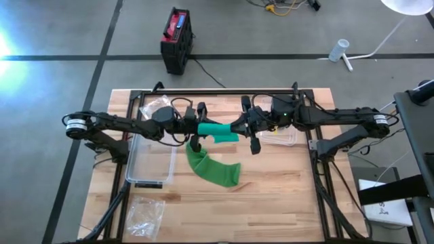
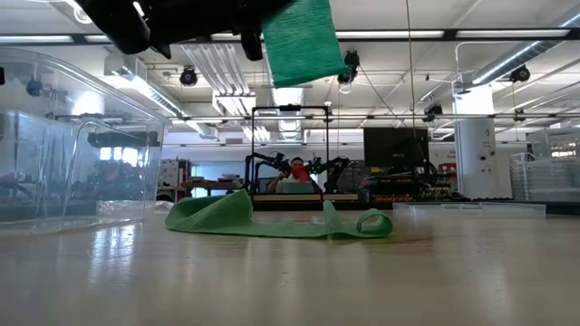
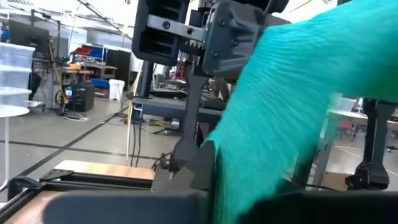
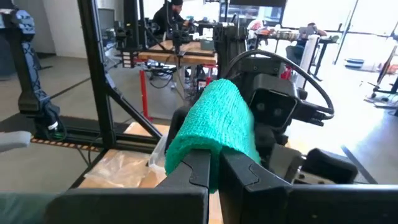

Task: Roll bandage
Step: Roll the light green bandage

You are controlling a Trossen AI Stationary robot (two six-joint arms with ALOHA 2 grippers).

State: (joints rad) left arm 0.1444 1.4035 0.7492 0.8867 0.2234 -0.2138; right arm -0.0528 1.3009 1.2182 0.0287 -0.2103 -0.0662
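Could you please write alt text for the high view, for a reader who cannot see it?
Seen from above, the left gripper and right gripper meet mid-table, both shut on a green bandage whose loose tail hangs in the air. A clear plastic bin sits under the left arm.

Both arms reach in from the frame's sides in the high view and meet just above its centre, stretched almost level. The left gripper (image 1: 198, 129) sits left of centre, its fingers (image 3: 205, 165) closed on the bandage (image 1: 218, 131). The right gripper (image 1: 239, 126) faces it from the right, fingers (image 4: 199, 169) pressed together on the bandage's other end. In the low view only the left gripper shows, at the top edge.
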